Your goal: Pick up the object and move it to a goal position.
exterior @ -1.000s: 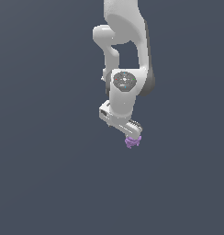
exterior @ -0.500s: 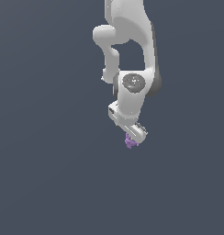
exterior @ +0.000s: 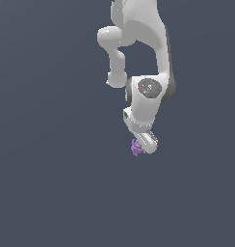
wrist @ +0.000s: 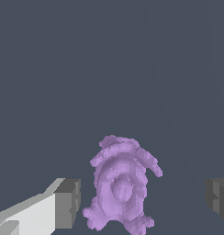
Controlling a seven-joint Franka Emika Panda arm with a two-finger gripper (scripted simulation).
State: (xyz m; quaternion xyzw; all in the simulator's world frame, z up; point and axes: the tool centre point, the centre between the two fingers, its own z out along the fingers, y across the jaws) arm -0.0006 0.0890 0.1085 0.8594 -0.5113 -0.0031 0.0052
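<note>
A: Since a second ago, we see the white arm (exterior: 141,58) has swung its wrist toward the exterior view's right, and the object has stayed about where it was.

B: Against the plain dark grey backdrop, the arm hangs down from above, its gripper (exterior: 141,144) tilted at the lowest point.

A: And the jaws?

B: Open. In the wrist view, we see a clear gap either side of the small light-purple knobbly object (wrist: 120,186), which lies between the two fingers (wrist: 67,203).
</note>
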